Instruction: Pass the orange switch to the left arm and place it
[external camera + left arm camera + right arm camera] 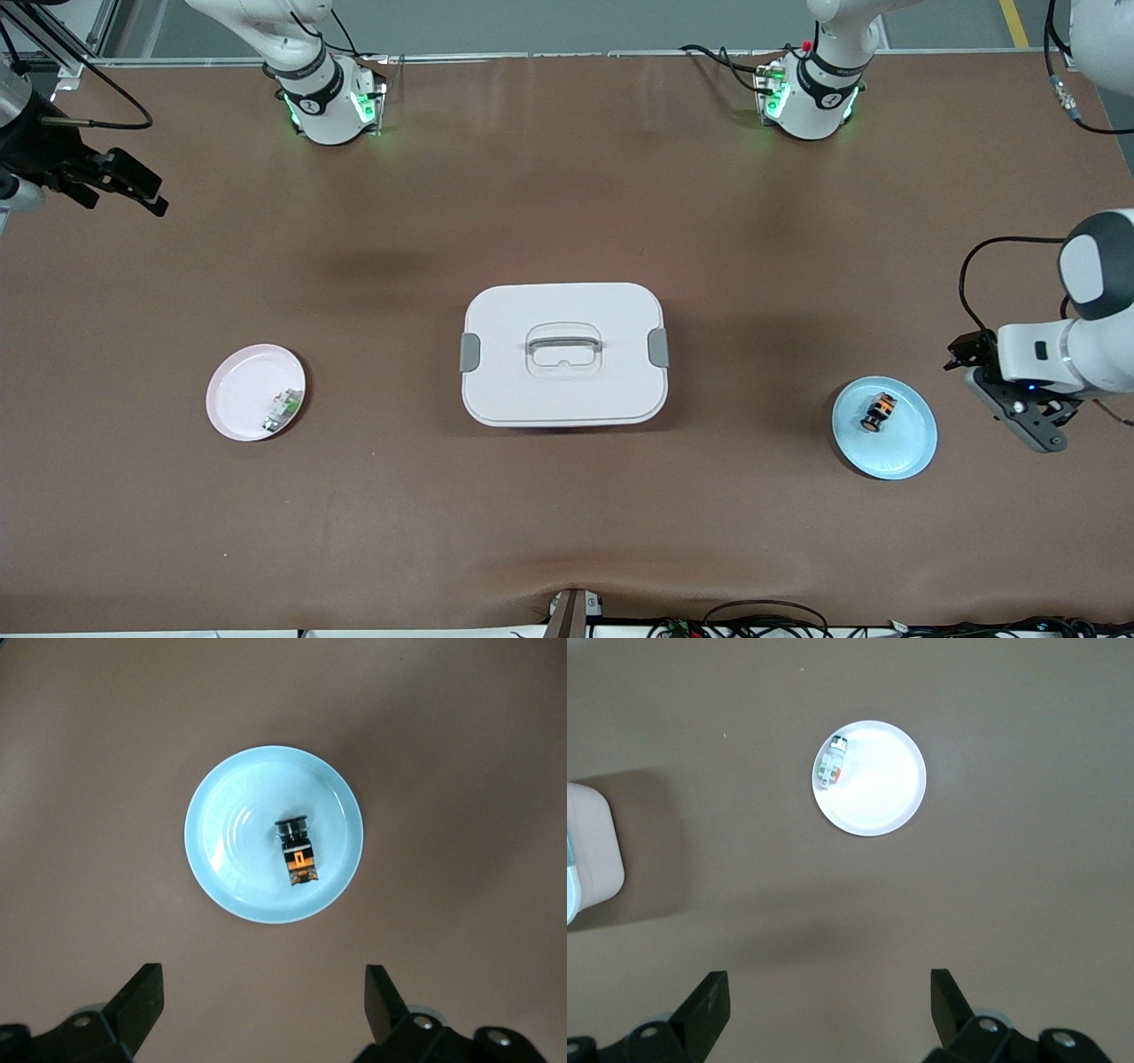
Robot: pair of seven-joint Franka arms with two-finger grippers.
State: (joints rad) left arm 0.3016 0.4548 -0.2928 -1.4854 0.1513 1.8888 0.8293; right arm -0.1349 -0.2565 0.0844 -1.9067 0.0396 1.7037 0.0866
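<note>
The orange switch (878, 412) is seen lying on its side in a light-blue plate (912, 452) toward the left arm's end of the brown worktop (567, 532). In the left wrist view the switch (296, 850) is shown with a black round end and an orange-marked body, resting a little off the centre of the plate (221, 859). No lettering can be read on it.

The left hand (1032, 425) is held in the air over the worktop just beside the light-blue plate, toward the left arm's end. Its fingers (142, 997) are spread wide, with nothing between them.

The box (563, 354) is set at the middle of the worktop, lid on, with grey latches at its two short sides and a grey handle recessed in the lid. No brand or label can be made out on it.

A pink plate (235, 399) lies toward the right arm's end, well apart from the box. A small white-and-green component (282, 409) rests in it, close to the rim; in the right wrist view the component (833, 765) shows a spot of red, but no writing can be read.

The right hand (133, 188) is held high over the worktop's edge at the right arm's end, nearer the bases than the pink plate. Its fingers (709, 1001) are likewise spread apart and empty.
</note>
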